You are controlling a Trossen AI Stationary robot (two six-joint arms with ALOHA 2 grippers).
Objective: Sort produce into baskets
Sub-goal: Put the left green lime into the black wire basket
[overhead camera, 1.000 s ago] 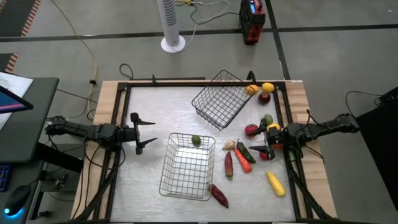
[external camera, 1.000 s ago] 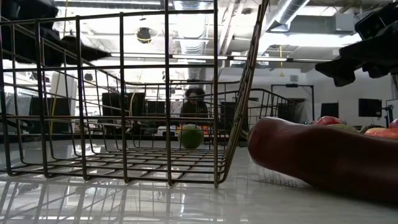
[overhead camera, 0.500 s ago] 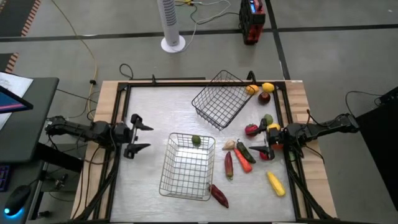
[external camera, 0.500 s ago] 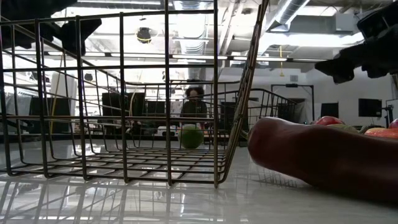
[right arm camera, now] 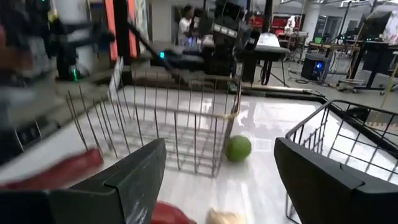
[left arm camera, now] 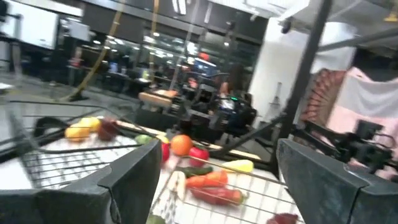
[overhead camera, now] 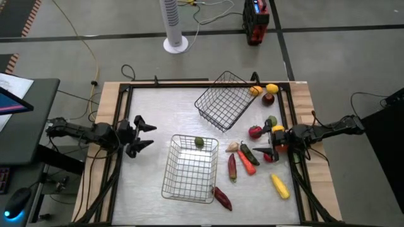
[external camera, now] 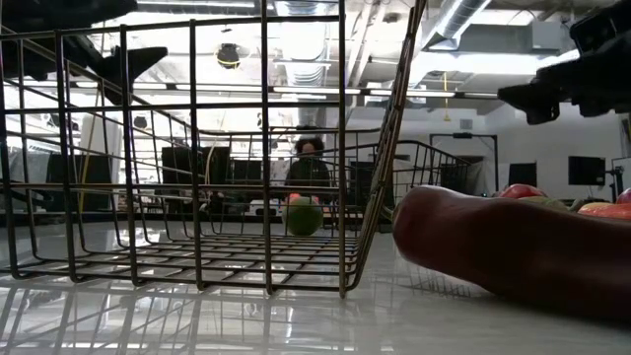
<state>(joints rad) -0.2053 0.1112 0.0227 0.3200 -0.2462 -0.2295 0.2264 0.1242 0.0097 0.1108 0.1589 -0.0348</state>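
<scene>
One silver and one black wire-mesh basket stand on the table. A round green piece [overhead camera: 199, 142] rests on the table just outside the near one's far end. The far one [overhead camera: 222, 101] lies tilted. Most produce lies loose on the table's right part: a dark-green long piece [overhead camera: 248, 153], an orange long one [overhead camera: 246, 162], a red long one [overhead camera: 231, 167] and a yellow long one [overhead camera: 279, 186]. My left gripper [overhead camera: 144, 134] is open and empty, left of the near basket. My right gripper [overhead camera: 260, 152] is open and empty above the loose produce.
A maroon long piece [overhead camera: 222, 198] lies by the near basket's near right corner. Orange, yellow and maroon round pieces [overhead camera: 264, 91] lie at the far right corner. A red round piece [overhead camera: 254, 131] and a green one [overhead camera: 271, 120] lie beside my right arm. Bare tabletop lies left of the baskets.
My left gripper has drawn back a little toward the table's left edge and turned about its wrist, staying open. My right gripper has risen slightly. The produce and baskets have kept still.
</scene>
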